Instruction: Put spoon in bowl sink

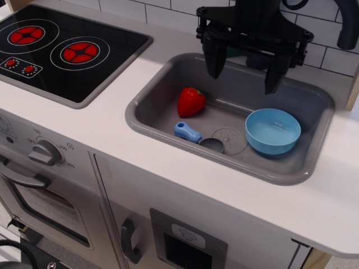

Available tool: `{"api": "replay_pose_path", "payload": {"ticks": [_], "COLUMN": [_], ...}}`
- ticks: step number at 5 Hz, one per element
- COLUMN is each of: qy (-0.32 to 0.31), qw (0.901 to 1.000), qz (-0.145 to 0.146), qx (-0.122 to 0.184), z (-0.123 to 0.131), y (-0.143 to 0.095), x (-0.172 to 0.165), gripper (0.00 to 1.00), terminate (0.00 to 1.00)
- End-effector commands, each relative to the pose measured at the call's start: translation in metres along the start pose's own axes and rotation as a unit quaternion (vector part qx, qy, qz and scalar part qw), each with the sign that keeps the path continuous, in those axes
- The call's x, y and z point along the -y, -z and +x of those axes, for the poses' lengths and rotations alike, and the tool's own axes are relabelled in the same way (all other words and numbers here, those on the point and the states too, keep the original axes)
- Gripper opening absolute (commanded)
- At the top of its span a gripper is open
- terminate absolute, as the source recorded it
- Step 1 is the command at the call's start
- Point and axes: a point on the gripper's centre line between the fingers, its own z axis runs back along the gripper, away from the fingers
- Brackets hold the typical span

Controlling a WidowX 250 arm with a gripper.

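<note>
1. The spoon (193, 135) lies flat on the sink (168, 126) floor, its scoop beside the drain mark (230, 140) and its handle pointing towards the strawberry (191, 101).
2. The gripper (245, 72) hovers above, jaws wide open and empty.
3. Best to descend over the blue handle, clear of the strawberry, and close across its width.
4. The bowl (273, 130) waits just past the drain mark.

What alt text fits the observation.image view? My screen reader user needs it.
An open end effector hangs above a grey sink holding a blue-handled spoon, a red strawberry and an empty light blue bowl.
</note>
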Motion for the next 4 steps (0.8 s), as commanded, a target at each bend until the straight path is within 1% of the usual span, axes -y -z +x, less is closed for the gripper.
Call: {"api": "replay_pose_path", "payload": {"ticks": [1, 2, 3, 4], "qy": [0.0, -0.122, -0.248, -0.363], "qw": [1.0, 0.9922, 0.9683, 0.9303], "qz": [0.0, 0.024, 0.021, 0.048], "qx": [0.0, -0.006, 0.027, 0.023], "z": [0.0, 0.008, 0.018, 0.023], "y": [0.0, 0.012, 0.026, 0.047], "x": [0.0, -0.035, -0.068, -0.094], "gripper": [1.0, 1.0, 1.0, 1.0], "terminate": [0.0, 0.0, 0.0, 0.0]}}
